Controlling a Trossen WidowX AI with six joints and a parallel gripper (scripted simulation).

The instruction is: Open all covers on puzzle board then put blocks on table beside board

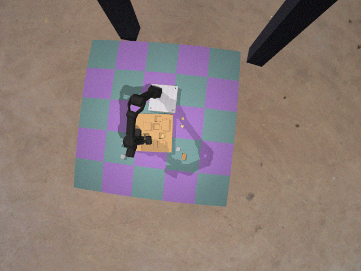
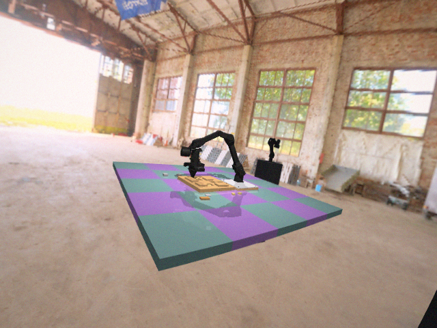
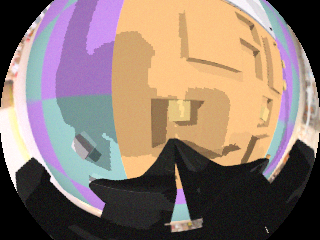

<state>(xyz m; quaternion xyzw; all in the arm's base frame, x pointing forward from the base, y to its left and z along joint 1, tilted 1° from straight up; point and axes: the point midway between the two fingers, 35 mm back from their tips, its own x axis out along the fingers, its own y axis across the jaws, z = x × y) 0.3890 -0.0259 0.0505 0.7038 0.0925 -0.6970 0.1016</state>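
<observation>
Table carries the puzzle board; arm reaches over board. Jaws fully shut, nothing held, fingertips low over board, near a well. Orange block out on table beside board, grey blocks near board's opposite side, small yellow blocks beside board too. Yellow block sits in board's well by fingertips, well at least partly uncovered; second yellow block in another board well. Covers: can't tell if all open. Likely step: finish clearing near well, then extract. If cover still overhangs, push with shut tips, low, along its track, no downward load. Then rise straight, spread jaws above board, centre on block, align with its flat sides, descend without touching well walls, pinch, lift vertical. Risk: wide fingers catching well rim or dragging cover back.
</observation>
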